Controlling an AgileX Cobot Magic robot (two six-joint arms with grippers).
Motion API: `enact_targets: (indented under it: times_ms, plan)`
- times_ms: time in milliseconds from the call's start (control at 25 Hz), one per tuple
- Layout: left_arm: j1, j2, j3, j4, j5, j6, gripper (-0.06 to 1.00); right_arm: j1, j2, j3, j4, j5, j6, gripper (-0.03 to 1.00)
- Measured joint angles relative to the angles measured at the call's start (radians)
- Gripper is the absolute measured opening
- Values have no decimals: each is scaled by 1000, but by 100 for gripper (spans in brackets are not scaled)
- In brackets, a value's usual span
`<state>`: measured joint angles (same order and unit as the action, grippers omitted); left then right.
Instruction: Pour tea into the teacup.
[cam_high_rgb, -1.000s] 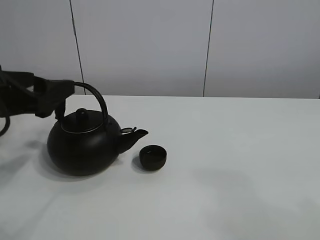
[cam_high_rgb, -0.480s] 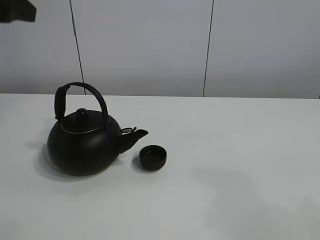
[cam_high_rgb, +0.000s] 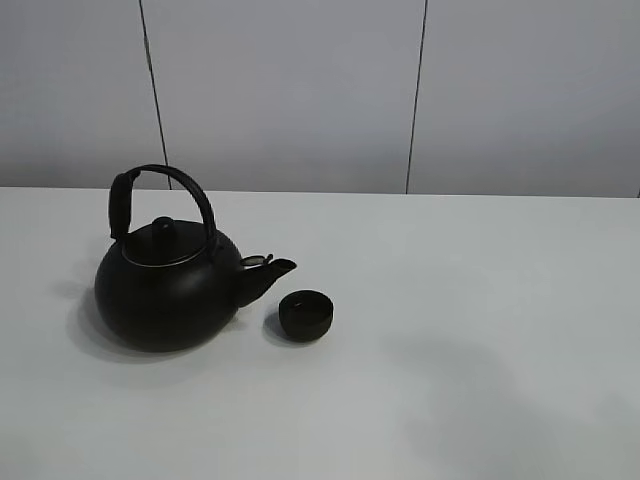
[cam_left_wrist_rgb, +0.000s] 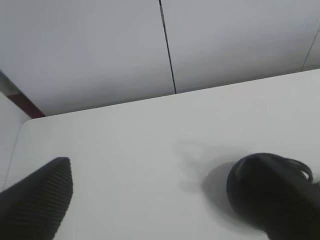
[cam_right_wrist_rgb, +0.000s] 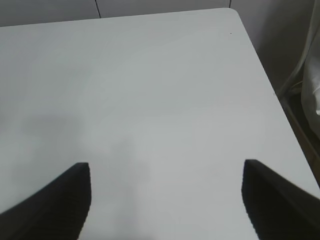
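Two black items stand on the white table (cam_high_rgb: 480, 300) at left of centre: the teacup (cam_high_rgb: 305, 314), upright with its mouth facing up, just beside the spout of the kettle (cam_high_rgb: 168, 285) behind-left, while both empty grippers, left (cam_left_wrist_rgb: 37, 200) and right (cam_right_wrist_rgb: 165, 200), show parted jaws.

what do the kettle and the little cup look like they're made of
Kettle: looks like cast iron or dark-coated metal, judging by its matte black, heavy-looking round body; a thin silvery ring around the lid hints at metal. The arched handle's thicker sleeve could be plastic or rubber.

Teacup: matte black, thick-walled, with no shine; probably ceramic or cast iron, but the look leaves that open.
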<state>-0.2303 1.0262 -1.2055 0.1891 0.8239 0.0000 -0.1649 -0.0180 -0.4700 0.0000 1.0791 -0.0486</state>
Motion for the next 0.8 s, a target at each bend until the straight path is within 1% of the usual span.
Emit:
enact_targets:
  times_ms: [80,160,240,320,400,520,640,720,800]
  plan:
    - [0,-91,6,-3,108,0,69,0,0,0,0,0,0,57]
    - [0,-216,47,-3,202,0,69,0,0,0,0,0,0,57]
    - [0,-332,122,-4,241,0,69,0,0,0,0,2,0,57]
    - [0,-456,201,-4,248,0,69,0,0,0,0,2,0,57]
    - [0,-585,296,-11,249,-24,69,0,0,0,0,2,0,57]
    - [0,-788,424,-51,246,-35,69,0,0,0,0,2,0,57]
    - [0,-949,516,-81,243,-39,69,0,0,0,0,2,0,57]
    - [0,-1021,576,-83,243,-39,69,0,0,0,0,2,0,57]
    - [0,-1042,620,-84,243,-39,69,0,0,0,0,1,0,57]
